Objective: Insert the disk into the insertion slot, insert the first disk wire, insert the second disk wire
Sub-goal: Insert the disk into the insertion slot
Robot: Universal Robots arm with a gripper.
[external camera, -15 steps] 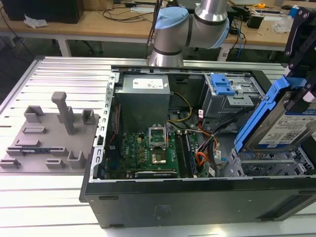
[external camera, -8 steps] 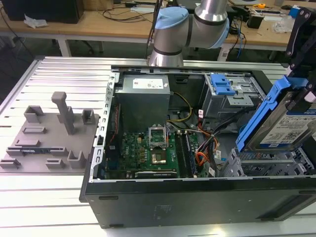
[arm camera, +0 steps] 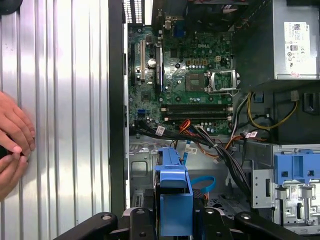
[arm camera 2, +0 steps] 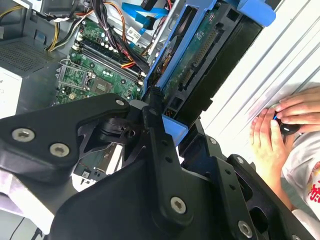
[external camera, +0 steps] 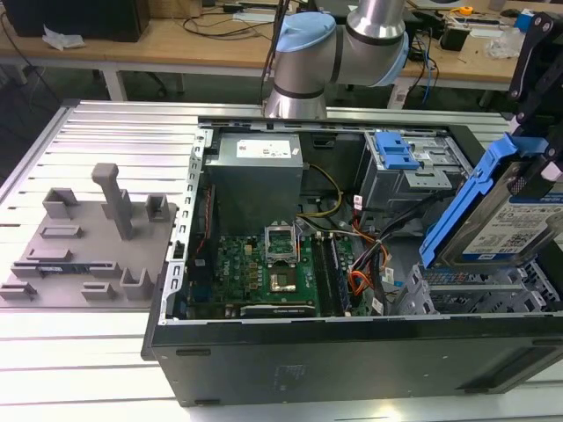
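Note:
The disk, a silver drive with a white-and-blue label in a bright blue carrier, hangs tilted over the right end of the open computer case. My black gripper comes down from above and is shut on the carrier's upper end. Just below the disk's lower edge sits the insertion slot, a grey perforated metal cage. The disk is above the cage, not inside it. In the first wrist view the blue carrier sits between my fingers. The second wrist view shows the disk edge-on.
The case holds a green motherboard, a grey power supply and a larger grey bay with a blue latch. Orange and black wires lie beside the cage. A grey fixture stands on the ribbed table. A person's hands rest nearby.

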